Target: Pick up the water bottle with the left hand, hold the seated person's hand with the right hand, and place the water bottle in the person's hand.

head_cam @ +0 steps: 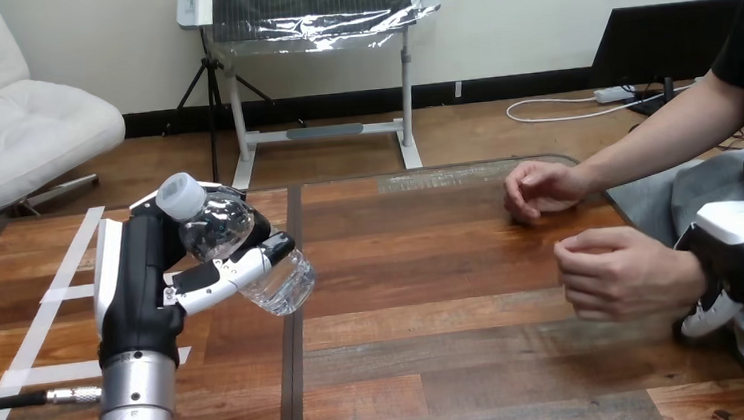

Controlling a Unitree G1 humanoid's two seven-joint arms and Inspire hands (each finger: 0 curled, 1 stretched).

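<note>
– Two weak spots, as we read it. Our left hand [153, 287] has its fingers curled round the water bottle [217, 227], gripping it about the middle and holding it above the tabletop [435, 295] at the left side, tilted, with the cap [180, 196] pointing up and away.

– And the bottle is clear, smooth plastic, so we judge that a tilted grip round its belly could let it slide or turn as the arm swings across.

– Yes. It is also well apart from the person's nearer hand [619, 273], so we have most of the tabletop to cross. A quick sweep could shake it loose.

– What about our right hand [742, 241]?

– It sits at the right edge, just beside the wrist of that nearer hand, touching or nearly so. We cannot tell whether it grips the wrist or merely rests there.

– Then if we bring the bottle over trusting a hold that isn't there, the person's hand may drift and we miss it.

– Also, that hand is loosely curled, not opened upward. We would be releasing onto knuckles, and the bottle would drop and roll.

– And the person's farther hand [542, 189] rests on the tabletop just beyond. A wide approach could knock it.

– So we go slowly, and let go only once the palm is ready.
</note>
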